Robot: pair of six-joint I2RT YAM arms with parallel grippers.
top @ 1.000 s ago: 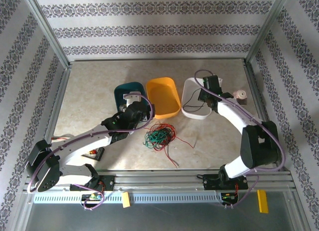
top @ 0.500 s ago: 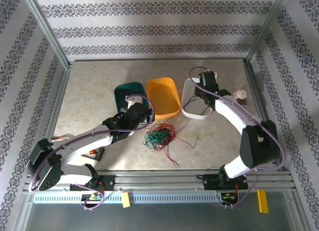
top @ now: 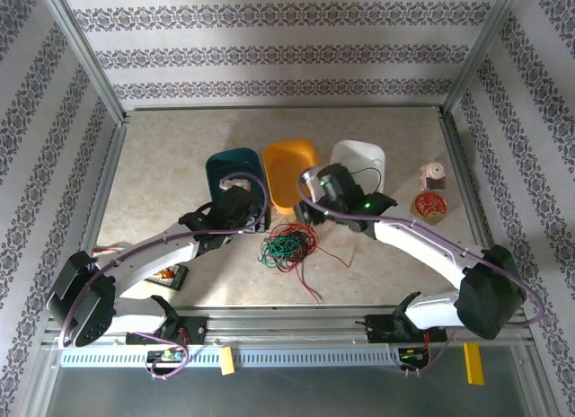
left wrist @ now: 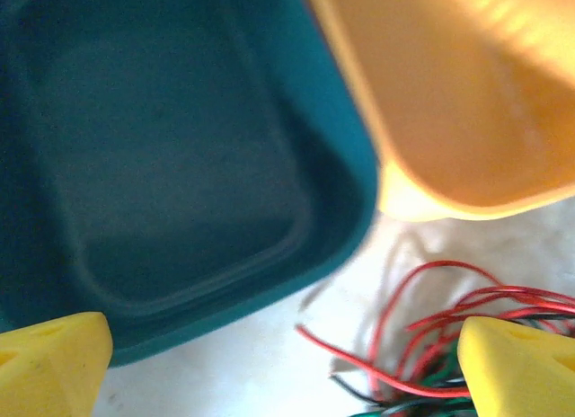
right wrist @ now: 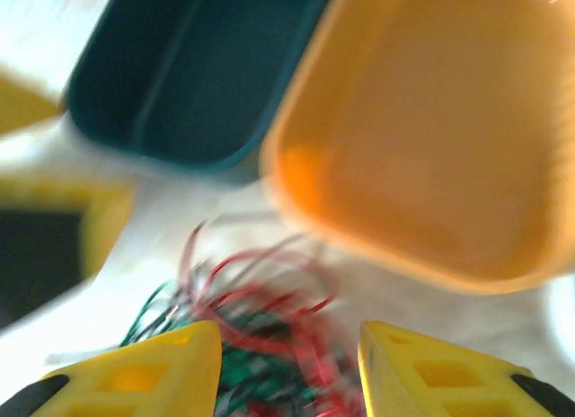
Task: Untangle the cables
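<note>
The cables (top: 287,244) lie as a red, green and black tangle on the table in front of the orange bin (top: 292,170). A thin black cable (top: 367,172) shows in the white bin (top: 359,156). My right gripper (top: 305,208) hovers just above the tangle's far right side; in the blurred right wrist view it (right wrist: 287,372) is open, with the cables (right wrist: 260,341) seen between the yellow fingers. My left gripper (top: 241,199) is at the teal bin's (top: 229,164) near edge, wide open (left wrist: 283,372) and empty, with red cable ends (left wrist: 431,332) by its right finger.
The teal bin (left wrist: 180,147), orange bin (left wrist: 467,93) and white bin stand in a row behind the tangle. A pink spool (top: 435,174) and a round red tin (top: 429,204) sit at the right. A small dark object (top: 167,275) lies under the left arm. Metal frame posts border the table.
The right arm swung left from the white bin to above the tangle, and its jaws went from shut to open. The left arm drew back slightly towards the near side.
</note>
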